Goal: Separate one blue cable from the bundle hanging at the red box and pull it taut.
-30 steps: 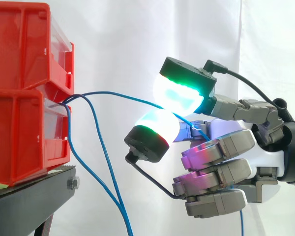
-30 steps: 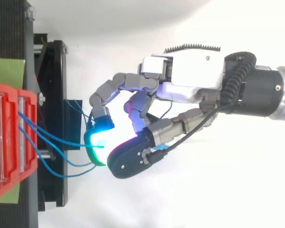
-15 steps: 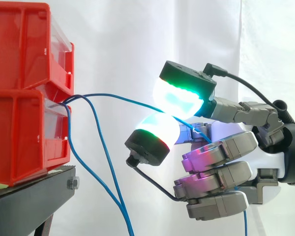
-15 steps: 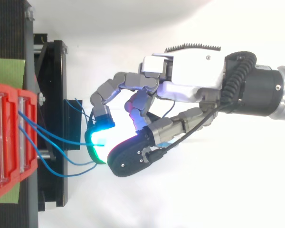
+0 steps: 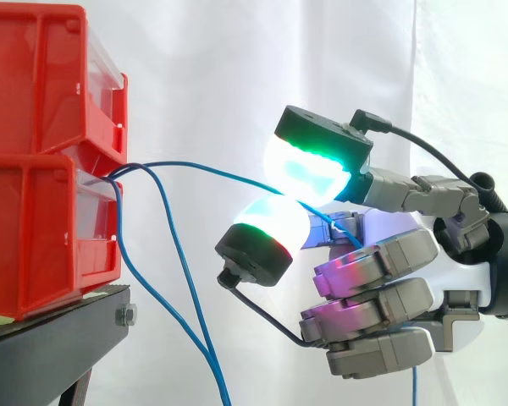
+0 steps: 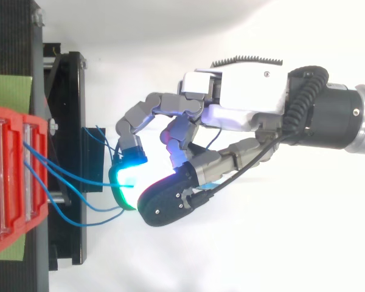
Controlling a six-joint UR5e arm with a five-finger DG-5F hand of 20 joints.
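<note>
Pinching one blue cable (image 5: 220, 172) between two glowing fingertips (image 5: 309, 169), the hand (image 5: 457, 271) sits to the right of the red box (image 5: 34, 228), its other fingers curled below the pinch around the cable's loose length. The cable leaves the gap between the box's two stacked bins and runs in a shallow arc away from the box to the pinch. The other blue cables (image 5: 207, 348) hang slack from the same gap and drop past the black stand (image 5: 51, 338) under the box. Compared with a second ago the hand has hardly moved, and the pinched cable's arc looks about the same; over the last half second almost nothing has shifted.
</note>
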